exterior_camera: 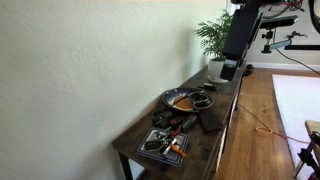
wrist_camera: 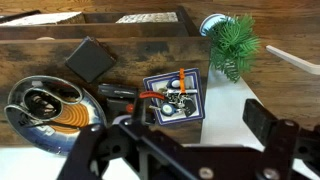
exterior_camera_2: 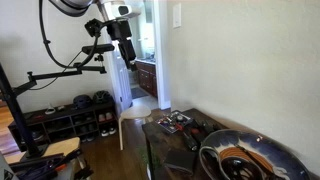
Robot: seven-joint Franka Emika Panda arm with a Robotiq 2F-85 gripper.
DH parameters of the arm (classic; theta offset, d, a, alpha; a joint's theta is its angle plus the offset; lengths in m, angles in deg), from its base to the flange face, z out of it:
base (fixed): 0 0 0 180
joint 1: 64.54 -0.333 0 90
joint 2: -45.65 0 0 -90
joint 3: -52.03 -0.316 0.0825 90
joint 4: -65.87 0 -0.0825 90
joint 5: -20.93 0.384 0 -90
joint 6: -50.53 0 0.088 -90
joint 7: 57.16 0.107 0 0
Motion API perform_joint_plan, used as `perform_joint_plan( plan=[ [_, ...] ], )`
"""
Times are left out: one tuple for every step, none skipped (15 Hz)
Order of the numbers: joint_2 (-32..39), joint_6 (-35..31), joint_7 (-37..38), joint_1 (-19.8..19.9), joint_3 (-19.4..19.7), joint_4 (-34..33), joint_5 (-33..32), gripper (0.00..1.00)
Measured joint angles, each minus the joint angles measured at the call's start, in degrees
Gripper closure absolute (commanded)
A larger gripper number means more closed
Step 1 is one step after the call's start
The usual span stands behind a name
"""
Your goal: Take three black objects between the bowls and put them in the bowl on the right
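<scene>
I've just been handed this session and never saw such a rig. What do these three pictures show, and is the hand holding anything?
It is one robot arm with a two-fingered hand. Two pictures come from cameras standing in the room; both show the arm high above a dark narrow table by the wall. The third comes from a camera on the wrist, looking down past the hand's fingers. On the table lie a round blue and white bowl with an orange-brown inside, a squarish tray-like bowl with keys and something orange in it, small black objects between them, and a potted plant. The hand is open and holds nothing.
</scene>
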Motion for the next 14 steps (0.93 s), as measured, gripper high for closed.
perform_joint_plan(
  plan=[
    [0.0, 0.0, 0.0, 0.0, 0.0, 0.0, 0.0, 0.0],
    [0.0, 0.0, 0.0, 0.0, 0.0, 0.0, 0.0, 0.0],
    [0.0, 0.0, 0.0, 0.0, 0.0, 0.0, 0.0, 0.0],
    [0.0, 0.0, 0.0, 0.0, 0.0, 0.0, 0.0, 0.0],
    [0.0, 0.0, 0.0, 0.0, 0.0, 0.0, 0.0, 0.0],
    [0.0, 0.0, 0.0, 0.0, 0.0, 0.0, 0.0, 0.0],
    [0.0, 0.0, 0.0, 0.0, 0.0, 0.0, 0.0, 0.0],
    [0.0, 0.0, 0.0, 0.0, 0.01, 0.0, -0.06, 0.0],
    [0.01, 0.0, 0.0, 0.0, 0.03, 0.0, -0.1, 0.0],
    [0.06, 0.0, -0.13, 0.0, 0.09, 0.0, -0.15, 0.0],
    [0.21, 0.0, -0.36, 0.0, 0.2, 0.0, -0.21, 0.0],
    [0.46, 0.0, -0.64, 0.0, 0.4, -0.01, -0.32, 0.0],
    [0.85, -0.12, -1.22, 0.0, 0.75, -0.05, -0.43, 0.0],
    [1.44, -0.24, -2.25, 0.01, 1.26, -0.11, -0.5, 0.0]
  ],
)
